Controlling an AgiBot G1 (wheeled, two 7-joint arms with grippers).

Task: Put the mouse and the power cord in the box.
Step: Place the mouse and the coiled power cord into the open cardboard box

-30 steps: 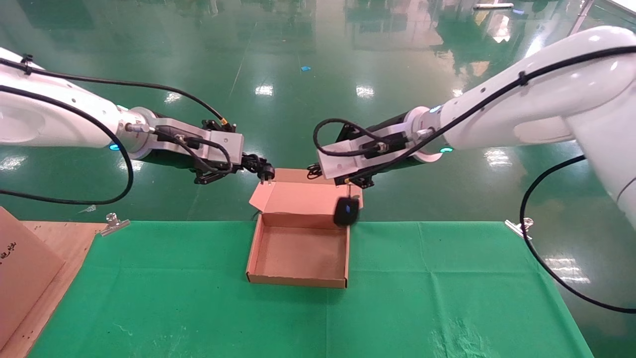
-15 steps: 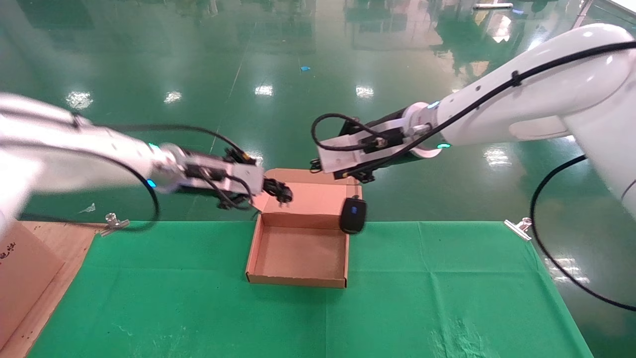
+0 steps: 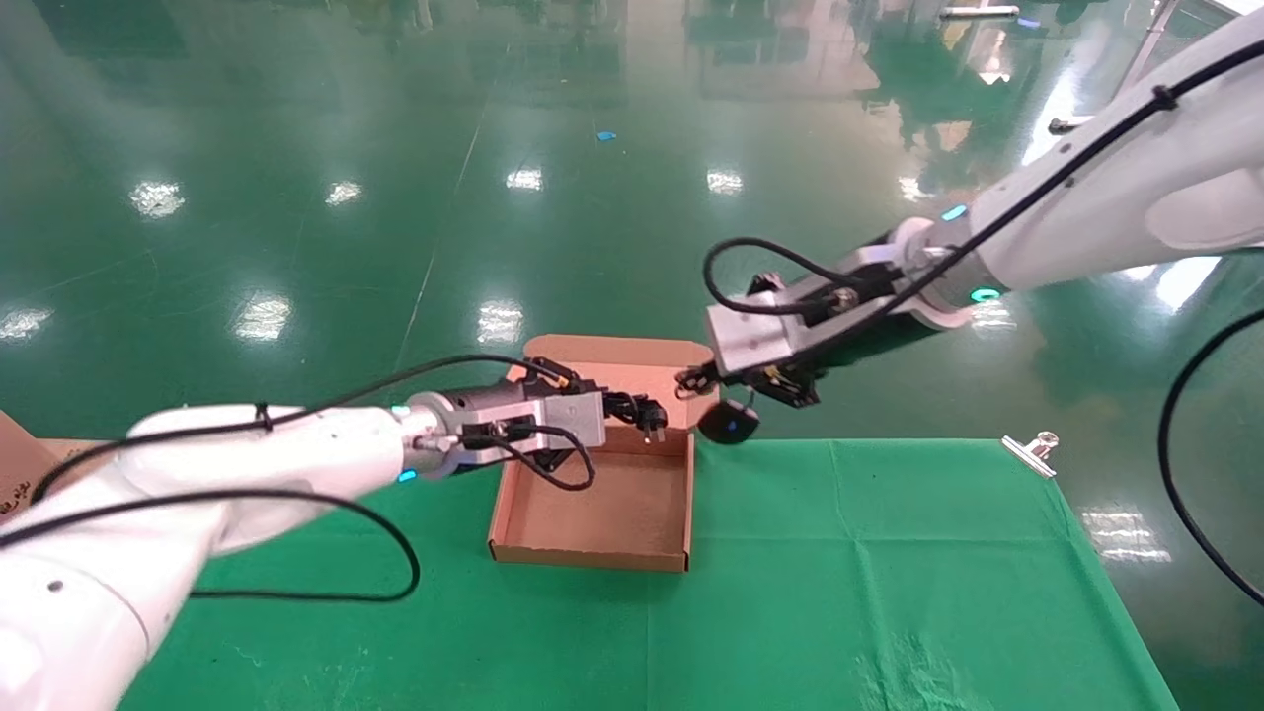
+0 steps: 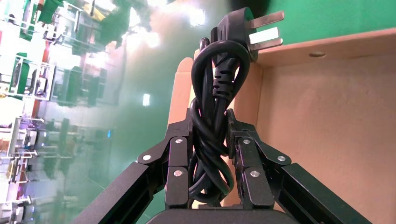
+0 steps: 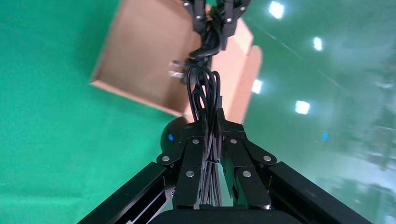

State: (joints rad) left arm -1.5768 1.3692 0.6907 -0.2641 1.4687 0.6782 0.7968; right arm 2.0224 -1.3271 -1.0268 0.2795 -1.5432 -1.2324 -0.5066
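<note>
Clearly both items are in the air and neither is packed yet, so the step in hand is the carry to the box (image 3: 591, 513). Nearest, that box sits open on the green counter (image 3: 839, 573); its tray looks empty, and its lid stands up at the far side. Over the tray's far right part, the left end effector (image 3: 620, 407) is clamped on the power cord (image 4: 215, 112), the bundle pinched between the fingers (image 4: 178, 161) with the pronged plug sticking out beyond them above the tray. I judge its next move is simply to lower a little and let go, since the plug already hangs over the tray. Farther back and to the right, the right end effector (image 3: 703, 376) is closed on the mouse's thin coiled cable, and the mouse (image 3: 729, 423) dangles below it, just outside the box's far right corner. That arm probably needs to shift left over the tray before releasing, allowing for the mouse swinging.
</note>
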